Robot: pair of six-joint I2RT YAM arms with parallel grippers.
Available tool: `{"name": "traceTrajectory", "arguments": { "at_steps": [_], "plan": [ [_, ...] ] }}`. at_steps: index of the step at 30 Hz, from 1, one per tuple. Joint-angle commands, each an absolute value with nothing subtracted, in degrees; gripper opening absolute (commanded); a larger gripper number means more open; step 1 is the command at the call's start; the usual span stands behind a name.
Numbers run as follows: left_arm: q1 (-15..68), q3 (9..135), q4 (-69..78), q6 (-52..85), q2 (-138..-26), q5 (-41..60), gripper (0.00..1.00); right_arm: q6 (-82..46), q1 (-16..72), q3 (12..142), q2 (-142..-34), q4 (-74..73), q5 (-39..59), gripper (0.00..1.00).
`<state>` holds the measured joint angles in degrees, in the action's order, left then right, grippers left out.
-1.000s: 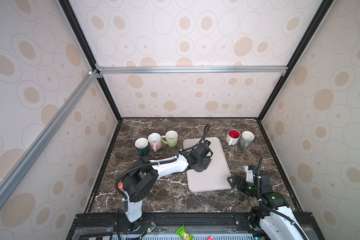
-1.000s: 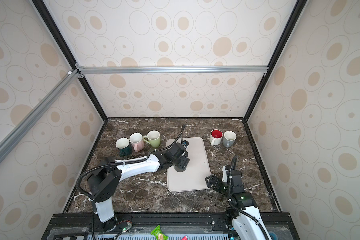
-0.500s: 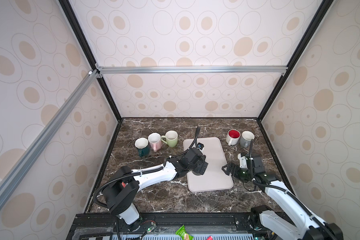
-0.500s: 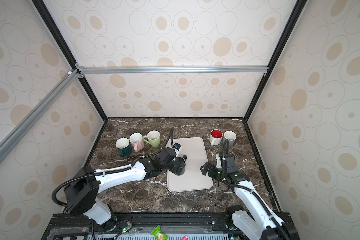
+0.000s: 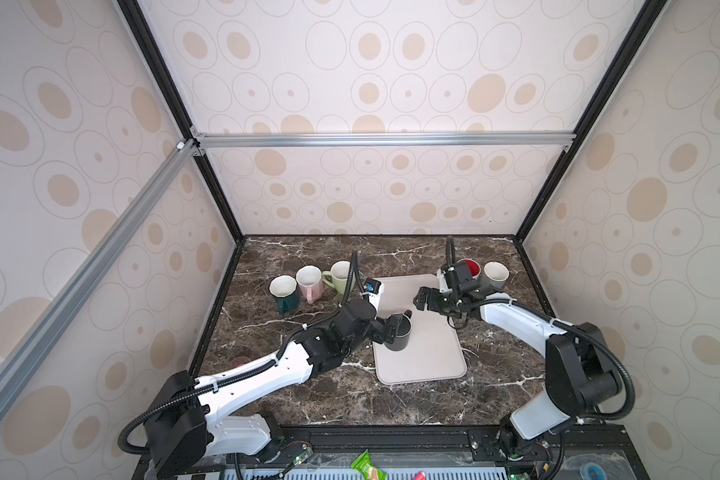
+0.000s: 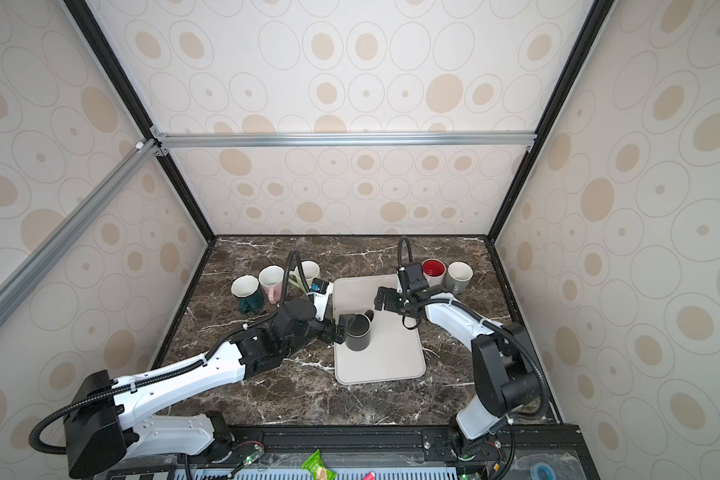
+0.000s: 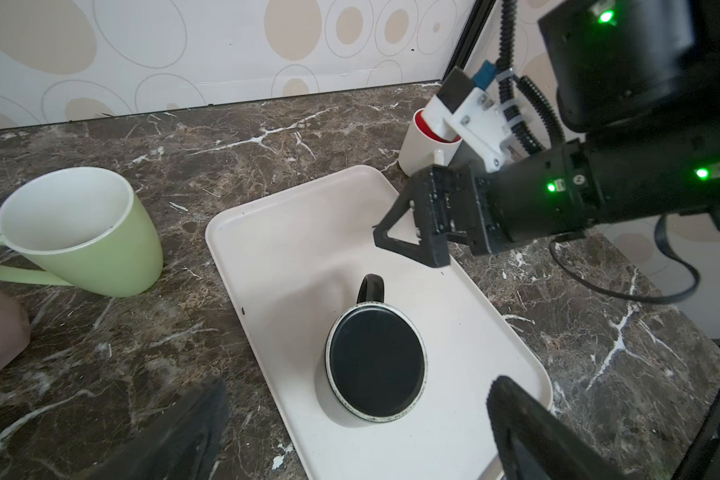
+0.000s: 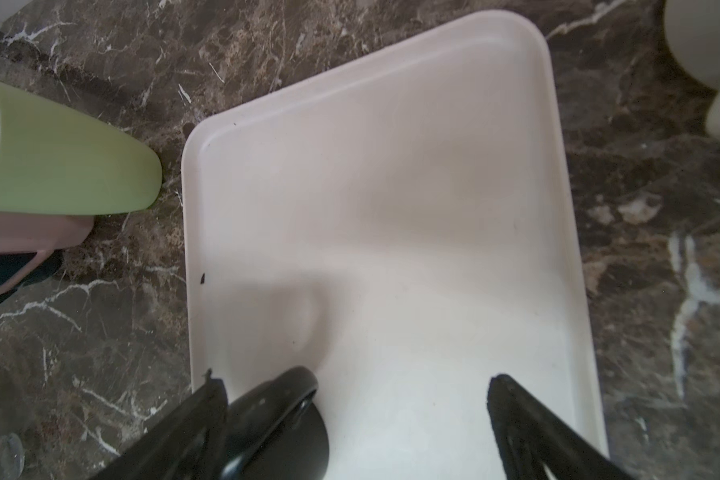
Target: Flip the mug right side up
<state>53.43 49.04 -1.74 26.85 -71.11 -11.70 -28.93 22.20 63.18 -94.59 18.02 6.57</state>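
— Toward the bench's (image 5: 391, 405) back left corner you have three mugs in a row, all mouth up: dark teal mug (image 5: 284, 297), pink mug (image 5: 309, 284), green mug (image 5: 339, 276)
— Next along, your left gripper (image 6: 341, 328) reaches over the tray's (image 5: 427, 357) left edge, jaws spread wide with nothing in them. It sits just beside the black mug (image 5: 398, 334); whether it touches, you can't judge
— Agreed. Your black mug stands on the tray near that left edge, mouth up in both top views, handle toward the back
— Your right gripper (image 5: 418, 300) hangs over the tray's back right part, jaws wide apart and empty, clear of the mug
— Past it, near the bench's back right corner, you have the red-lined mug (image 6: 433, 269), partly hidden by that wrist, and a pale mug (image 6: 459, 276) just beside it
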Motion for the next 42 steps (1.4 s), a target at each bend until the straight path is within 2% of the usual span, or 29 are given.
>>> {"name": "traceTrajectory", "arguments": {
  "at_steps": [1, 3, 7, 13, 25, 37, 42],
  "plan": [
    [53.8, 48.4, -3.2, 28.8, -69.8, -13.7, 0.98, -24.2, 24.1, 68.1, -97.6, 23.3, 0.9, 1.00],
    [53.8, 47.8, -3.1, 29.0, -69.6, -13.8, 0.98, -22.5, 24.8, 68.6, -98.6, 23.8, -0.3, 1.00],
    [53.8, 46.9, -2.0, 29.4, -70.0, -13.9, 0.98, -21.1, 25.0, 69.3, -100.5, 23.0, 4.3, 1.00],
    [53.8, 47.0, -2.2, 29.1, -70.6, -14.4, 0.98, -20.1, 26.1, 68.5, -100.0, 24.5, 3.0, 0.99],
    [53.8, 47.0, 0.8, 29.5, -71.8, -13.6, 0.98, -23.9, 29.4, 58.9, -92.9, 24.8, -3.2, 0.98],
    [53.8, 46.6, 1.3, 30.3, -71.2, -13.2, 0.98, -30.5, 31.8, 46.2, -80.0, 24.1, -7.6, 0.97],
    [53.8, 45.5, 2.8, 31.2, -71.4, -11.8, 0.98, -35.0, 35.9, 41.9, -74.9, 24.4, -12.1, 0.97]
  ]
}}
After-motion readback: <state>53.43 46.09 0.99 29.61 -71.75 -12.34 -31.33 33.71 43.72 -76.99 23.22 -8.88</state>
